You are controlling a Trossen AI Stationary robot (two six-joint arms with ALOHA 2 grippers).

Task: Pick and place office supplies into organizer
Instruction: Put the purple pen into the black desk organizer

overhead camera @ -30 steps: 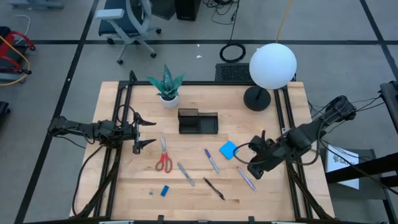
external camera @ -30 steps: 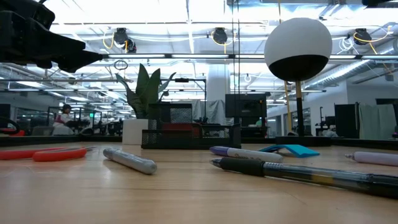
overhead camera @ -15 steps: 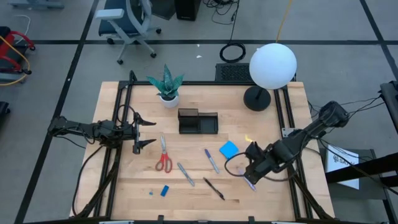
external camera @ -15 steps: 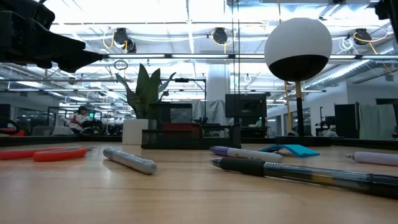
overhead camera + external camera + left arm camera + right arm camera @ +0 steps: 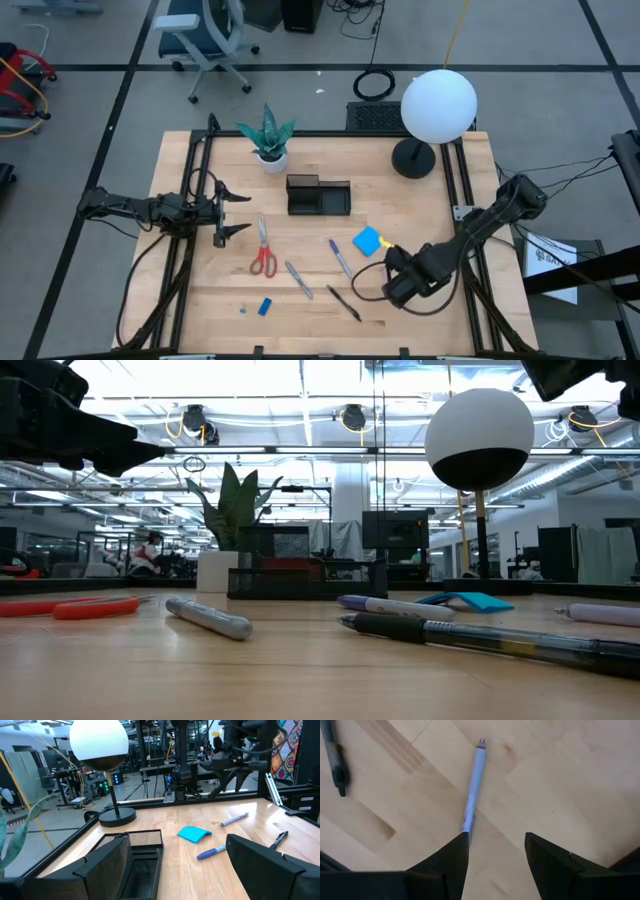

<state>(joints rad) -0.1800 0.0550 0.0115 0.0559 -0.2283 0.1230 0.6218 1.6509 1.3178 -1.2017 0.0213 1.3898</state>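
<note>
A pale lilac pen lies flat on the table, directly beneath the right end effector, whose fingers stand apart with nothing between them; one finger covers the pen's near end (whether it touches, I cannot tell). A black pen lies just beside it, the purple pen and blue notepad near. The black organizer sits mid-table, well apart. Red-handled scissors, a grey pen and a small blue block lie toward the left end effector, which hovers with fingers spread, empty.
</note>
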